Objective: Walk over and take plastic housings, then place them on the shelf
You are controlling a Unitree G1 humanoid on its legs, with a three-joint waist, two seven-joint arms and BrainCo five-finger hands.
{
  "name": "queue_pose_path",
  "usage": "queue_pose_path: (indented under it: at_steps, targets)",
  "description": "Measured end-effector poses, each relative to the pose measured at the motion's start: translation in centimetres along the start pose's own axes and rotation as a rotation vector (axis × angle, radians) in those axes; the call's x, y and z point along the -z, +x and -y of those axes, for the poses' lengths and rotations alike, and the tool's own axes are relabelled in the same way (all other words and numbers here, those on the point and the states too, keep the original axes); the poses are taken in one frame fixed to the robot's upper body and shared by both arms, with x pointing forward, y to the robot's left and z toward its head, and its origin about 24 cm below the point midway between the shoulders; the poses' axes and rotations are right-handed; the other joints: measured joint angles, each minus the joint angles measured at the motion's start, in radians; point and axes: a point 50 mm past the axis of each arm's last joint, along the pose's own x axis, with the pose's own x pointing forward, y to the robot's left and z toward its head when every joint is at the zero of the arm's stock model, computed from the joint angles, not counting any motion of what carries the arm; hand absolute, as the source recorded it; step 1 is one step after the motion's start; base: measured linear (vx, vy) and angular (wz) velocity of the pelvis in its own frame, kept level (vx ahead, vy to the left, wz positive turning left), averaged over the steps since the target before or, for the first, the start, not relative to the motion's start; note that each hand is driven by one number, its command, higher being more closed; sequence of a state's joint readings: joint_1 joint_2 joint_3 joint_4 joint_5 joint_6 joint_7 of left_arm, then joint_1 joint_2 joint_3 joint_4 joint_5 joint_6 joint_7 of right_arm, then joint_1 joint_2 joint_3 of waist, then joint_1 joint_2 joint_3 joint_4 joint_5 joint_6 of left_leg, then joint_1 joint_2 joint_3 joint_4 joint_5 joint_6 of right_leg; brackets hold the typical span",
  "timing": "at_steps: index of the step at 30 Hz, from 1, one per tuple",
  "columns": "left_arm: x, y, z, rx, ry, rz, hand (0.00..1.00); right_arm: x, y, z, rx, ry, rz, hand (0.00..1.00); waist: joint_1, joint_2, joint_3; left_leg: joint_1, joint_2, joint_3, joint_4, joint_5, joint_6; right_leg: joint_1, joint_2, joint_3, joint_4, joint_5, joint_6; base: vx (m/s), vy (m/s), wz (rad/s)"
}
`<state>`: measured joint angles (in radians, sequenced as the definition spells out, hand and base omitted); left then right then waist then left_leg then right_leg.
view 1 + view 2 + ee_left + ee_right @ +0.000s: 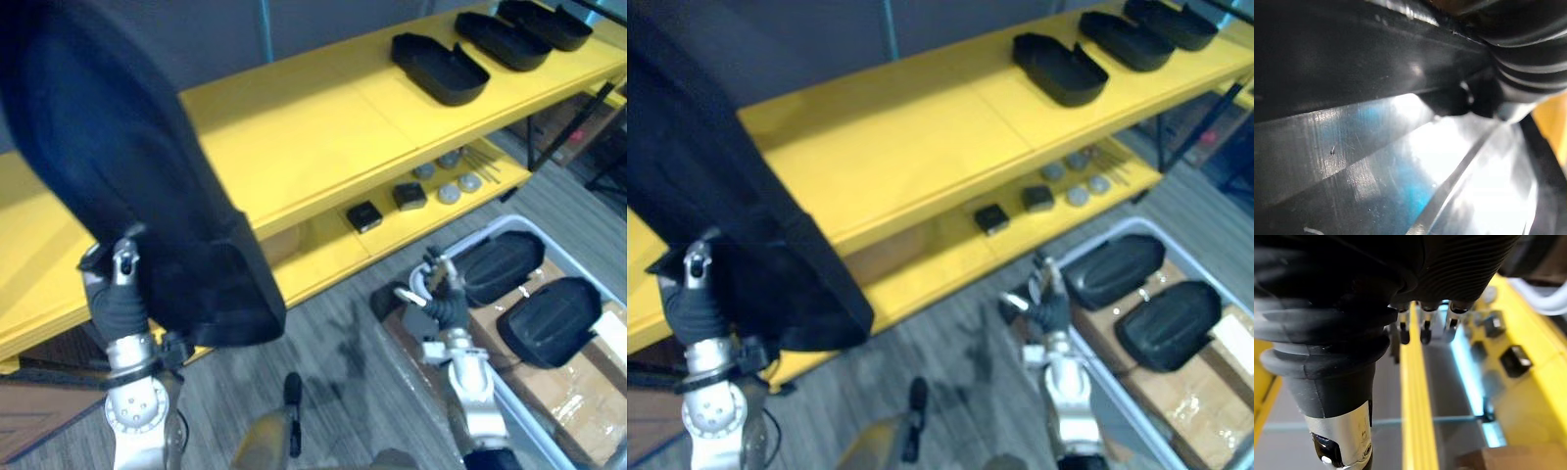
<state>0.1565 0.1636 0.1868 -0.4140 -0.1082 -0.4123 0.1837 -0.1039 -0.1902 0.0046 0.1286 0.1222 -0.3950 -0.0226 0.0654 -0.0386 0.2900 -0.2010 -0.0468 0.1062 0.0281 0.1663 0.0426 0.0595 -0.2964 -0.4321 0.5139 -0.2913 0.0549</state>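
Note:
A large black plastic housing (pixel 108 147) is held up high over the left end of the yellow shelf (pixel 294 127). My left hand (pixel 120 294) grips its lower edge from below, and its glossy inner face (pixel 1376 147) lies right against the left wrist camera. Three more black housings (pixel 439 67) lie in a row on the shelf top at the far right. My right hand (pixel 438 289) hangs low in front of the shelf, fingers (pixel 1425 328) relaxed and holding nothing. Beside it, two housings (pixel 500 266) rest in a pale bin (pixel 509 227).
The lower shelf board (pixel 323 255) carries two small black boxes (pixel 363 215), grey discs (pixel 449 192) and thin rods. Cardboard (pixel 578 392) lines the bin at the lower right. The middle of the top board is bare yellow. Grey plank floor lies below.

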Motion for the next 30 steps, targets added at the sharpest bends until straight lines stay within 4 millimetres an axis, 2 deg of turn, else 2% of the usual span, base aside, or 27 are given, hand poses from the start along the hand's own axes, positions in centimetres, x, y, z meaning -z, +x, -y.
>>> queue_pose_path:
  at_steps: [1, 2, 3, 5, 7, 11, 14, 17, 18, 19, 20, 21, 22, 23, 24, 25, 26, 28, 30]
  targets:
    - [0.3, 0.5, 0.2, -0.008, -0.011, 0.007, 1.00, -1.5, 1.7, 0.1, -0.020, -0.024, 0.085, 0.00, 0.002, 0.015, 0.023, -0.033, 0.004, 0.013, 0.023, 0.000, 0.000, -0.024, 0.003, -0.001, -0.007, -0.013, 0.008, -0.04, -0.089, -0.40]
    - [0.3, 0.8, 0.3, -0.014, -0.016, 0.016, 1.00, -2.3, 2.6, 0.1, -0.030, -0.047, 0.124, 0.00, 0.001, 0.024, 0.039, -0.052, 0.007, 0.017, 0.037, 0.000, 0.000, -0.038, 0.002, -0.001, -0.005, -0.021, 0.021, -0.10, -0.095, -0.29]
    - [0.3, 1.3, 0.5, -0.019, -0.027, 0.034, 1.00, -3.5, 3.9, 0.2, -0.038, -0.084, 0.179, 0.00, -0.002, 0.048, 0.082, -0.086, 0.016, 0.023, 0.067, 0.000, -0.001, -0.065, 0.003, 0.000, 0.004, -0.037, 0.047, -0.11, -0.072, -0.21]
    - [0.3, 2.0, 0.7, -0.049, -0.038, 0.054, 1.00, -4.6, 5.0, 0.2, -0.032, -0.112, 0.228, 0.00, -0.006, 0.069, 0.140, -0.121, 0.025, 0.040, 0.093, 0.003, -0.007, -0.097, -0.001, 0.003, 0.017, -0.076, 0.063, -0.17, -0.078, -0.23]
    - [0.3, 2.1, 0.6, -0.082, -0.043, 0.067, 1.00, -4.4, 4.8, 0.3, -0.014, -0.113, 0.218, 0.00, -0.022, 0.072, 0.172, -0.139, 0.026, 0.040, 0.115, 0.003, -0.009, -0.102, -0.003, 0.002, 0.022, -0.101, 0.068, -0.14, -0.059, -0.08]
    - [1.1, 2.2, 0.2, -0.136, -0.034, 0.045, 1.00, -3.0, 3.3, 1.4, 0.040, -0.128, 0.158, 0.00, -0.030, 0.072, 0.178, -0.157, 0.031, 0.043, 0.157, -0.013, -0.020, -0.124, -0.015, 0.010, 0.069, -0.130, 0.064, -0.06, -0.010, -0.03]
    - [1.3, 1.5, -1.0, -0.201, 0.004, 0.022, 1.00, -2.4, 2.4, 1.3, 0.053, -0.107, 0.130, 0.00, -0.036, 0.072, 0.177, -0.129, 0.025, 0.044, 0.193, -0.044, -0.027, -0.078, -0.020, 0.010, 0.069, -0.142, 0.070, 0.01, 0.001, 0.04]
    - [1.0, 0.7, -2.6, -0.243, 0.092, 0.020, 1.00, -1.6, 0.5, 1.9, 0.109, -0.040, 0.087, 0.00, -0.037, 0.068, 0.171, -0.090, 0.008, 0.034, 0.193, -0.066, -0.020, 0.014, -0.027, -0.044, 0.005, -0.149, 0.061, 0.09, 0.035, 0.32]
    - [0.8, 0.5, -3.1, -0.252, 0.120, 0.021, 1.00, -1.1, -0.3, 2.3, 0.155, -0.003, 0.060, 0.00, -0.037, 0.049, 0.157, -0.095, -0.003, 0.055, 0.270, -0.116, 0.014, 0.053, -0.040, -0.070, -0.020, -0.144, 0.065, 0.24, 0.033, 0.42]
    - [0.8, 0.2, -3.2, -0.251, 0.161, 0.020, 1.00, -0.7, -1.3, 3.0, 0.202, 0.017, 0.034, 0.00, -0.036, 0.048, 0.139, -0.086, -0.004, 0.066, 0.330, -0.203, -0.005, 0.066, -0.041, -0.061, 0.054, -0.121, 0.063, 0.28, 0.039, 0.52]
    - [0.8, 0.1, -3.3, -0.247, 0.182, 0.016, 1.00, -0.7, -1.7, 3.2, 0.217, 0.018, 0.028, 0.00, -0.038, 0.048, 0.138, -0.073, -0.012, 0.055, 0.343, -0.214, 0.006, 0.053, -0.059, -0.044, 0.124, -0.099, 0.026, 0.23, 0.041, 0.44]
    - [0.5, -0.4, -3.7, -0.240, 0.218, 0.011, 1.00, -0.5, -2.0, 3.1, 0.226, 0.028, 0.017, 0.00, -0.037, 0.034, 0.121, -0.040, -0.016, 0.043, 0.331, -0.233, 0.006, -0.013, -0.096, -0.001, 0.276, -0.016, -0.069, 0.20, 0.085, 0.18]
    - [0.1, -1.1, -4.2, -0.235, 0.245, -0.002, 1.00, -0.5, -2.0, 2.8, 0.229, 0.038, 0.017, 0.00, -0.032, 0.027, 0.094, 0.007, -0.011, 0.040, 0.287, -0.236, 0.011, -0.061, -0.110, 0.037, 0.368, 0.110, -0.082, 0.21, 0.076, -0.01]
    - [-0.1, -1.3, -4.3, -0.232, 0.254, -0.001, 1.00, -0.5, -2.0, 2.8, 0.232, 0.040, 0.019, 0.00, -0.028, 0.027, 0.083, 0.040, -0.008, 0.037, 0.256, -0.235, 0.011, -0.080, -0.114, 0.055, 0.402, 0.179, -0.083, 0.30, 0.054, -0.11]
    - [-0.5, -1.4, -4.5, -0.231, 0.259, 0.006, 1.00, -0.5, -2.0, 2.9, 0.234, 0.033, 0.018, 0.00, -0.022, 0.025, 0.051, 0.080, 0.002, 0.028, 0.221, -0.238, 0.015, -0.105, -0.107, 0.079, 0.412, 0.114, -0.060, 0.32, 0.031, 0.03]
    - [-0.7, -1.2, -4.6, -0.242, 0.252, 0.018, 1.00, -0.6, -1.8, 3.0, 0.236, 0.031, 0.027, 0.00, -0.022, 0.031, 0.023, 0.103, 0.014, 0.010, 0.197, -0.243, 0.016, -0.137, -0.080, 0.091, 0.350, 0.046, -0.035, 0.31, 0.022, 0.08]
    - [-0.8, -1.1, -4.7, -0.250, 0.251, 0.026, 1.00, -0.7, -1.7, 3.0, 0.236, 0.031, 0.033, 0.00, -0.022, 0.035, 0.013, 0.113, 0.021, 0.004, 0.184, -0.244, 0.014, -0.159, -0.062, 0.103, 0.302, 0.026, -0.027, 0.28, 0.008, 0.16]
    - [-0.9, -0.5, -4.7, -0.263, 0.241, 0.050, 1.00, -1.1, -1.4, 3.5, 0.254, 0.014, 0.054, 0.00, -0.024, 0.040, -0.002, 0.145, 0.036, -0.013, 0.149, -0.247, 0.009, -0.219, -0.017, 0.137, 0.136, 0.025, -0.010, 0.22, -0.021, 0.27]
    - [-0.9, 0.1, -4.3, -0.267, 0.221, 0.069, 1.00, -1.5, -1.6, 4.9, 0.281, -0.022, 0.061, 0.00, -0.029, 0.035, -0.010, 0.169, 0.042, -0.046, 0.156, -0.261, -0.015, -0.234, 0.010, 0.172, -0.076, 0.079, 0.035, 0.25, -0.126, 0.60]
